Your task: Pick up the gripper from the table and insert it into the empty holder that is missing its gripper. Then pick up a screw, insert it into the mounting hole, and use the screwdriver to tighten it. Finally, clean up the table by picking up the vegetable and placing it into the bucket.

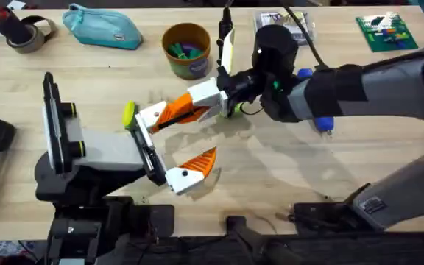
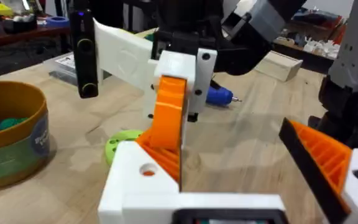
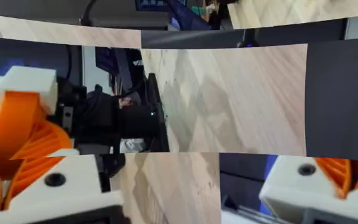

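1. Open bench shows on our right side; the bucket and a teal pouch crowd the far edge.
2. Right claw is clamped on the gripper by its white base, orange wedge touching the holder.
3. Right arm reaches across from the right, low over the bench.
4. Left claw is spread wide, holding nothing, either side of the holder.

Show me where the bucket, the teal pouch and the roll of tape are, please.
bucket (image 1: 188, 62): overhead view, front wall.
teal pouch (image 1: 103, 28): overhead view, middle of its side.
roll of tape (image 1: 29, 35): overhead view, outer band.
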### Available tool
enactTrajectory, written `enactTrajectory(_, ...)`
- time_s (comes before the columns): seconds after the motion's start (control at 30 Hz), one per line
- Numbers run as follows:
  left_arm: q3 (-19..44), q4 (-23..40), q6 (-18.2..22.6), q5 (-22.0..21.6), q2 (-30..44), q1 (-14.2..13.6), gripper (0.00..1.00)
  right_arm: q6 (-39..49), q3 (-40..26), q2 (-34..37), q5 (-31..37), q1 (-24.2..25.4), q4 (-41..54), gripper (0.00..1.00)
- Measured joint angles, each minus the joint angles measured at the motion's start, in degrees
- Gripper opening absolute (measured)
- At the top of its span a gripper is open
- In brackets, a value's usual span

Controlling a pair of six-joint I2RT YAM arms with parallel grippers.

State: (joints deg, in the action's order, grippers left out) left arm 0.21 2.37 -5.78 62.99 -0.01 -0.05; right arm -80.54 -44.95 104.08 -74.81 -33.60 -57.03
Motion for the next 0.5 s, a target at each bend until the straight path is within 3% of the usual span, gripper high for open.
enactTrajectory(0.5,0.02,-0.75,1.04,-0.04,0.0,0.0,0.985,5.2,-3.25,0.67,-3.56,0.39,4.82,0.018)
